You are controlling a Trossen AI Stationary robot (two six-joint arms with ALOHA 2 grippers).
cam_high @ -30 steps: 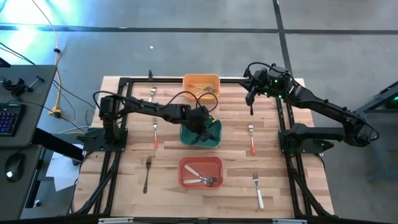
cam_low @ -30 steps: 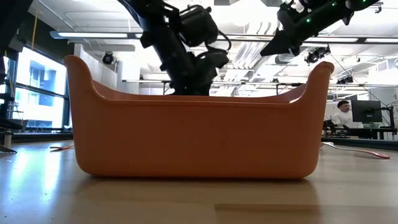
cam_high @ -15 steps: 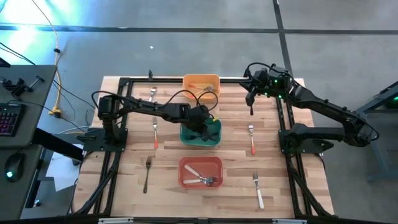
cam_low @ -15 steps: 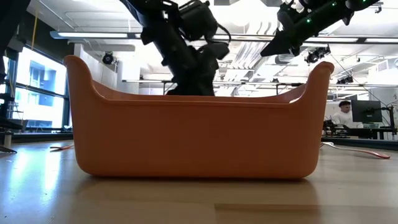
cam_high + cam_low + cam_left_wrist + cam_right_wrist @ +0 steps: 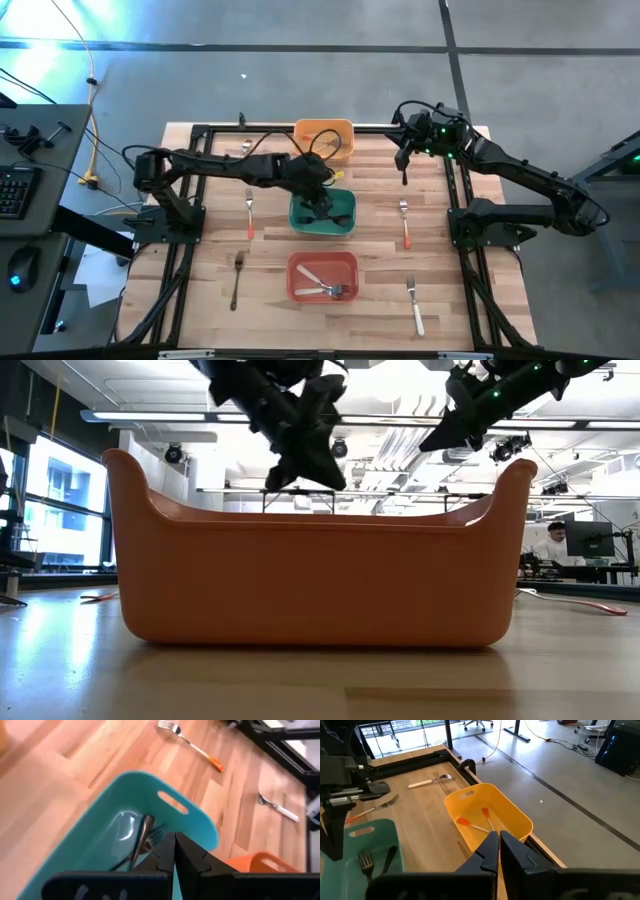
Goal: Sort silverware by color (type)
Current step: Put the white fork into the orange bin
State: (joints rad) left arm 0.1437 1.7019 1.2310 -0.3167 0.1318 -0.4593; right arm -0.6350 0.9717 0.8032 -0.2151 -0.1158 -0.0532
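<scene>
The forks (image 5: 249,211) left on the worktop (image 5: 200,280) lie beside our left hand (image 5: 318,197), clenched empty over the green bin (image 5: 345,222), nearest one lengthwise; right hand (image 5: 404,165) clenched, farther.

I count three bins: one orange bin (image 5: 323,126), one green bin (image 5: 346,226) and one red bin (image 5: 296,262).

Four forks and a spoon lie loose on the table (image 5: 200,300). One is a white fork, one is a white spoon, two are orange forks (image 5: 249,212) (image 5: 405,222), and one is a black fork (image 5: 237,278).

In the orange bin I see two orange handles (image 5: 470,824) (image 5: 487,817). In the green bin I see two dark forks (image 5: 365,862) (image 5: 387,860). In the red bin there are pale forks (image 5: 320,288) (two, I think, but they cross, so I can't be sure).
</scene>
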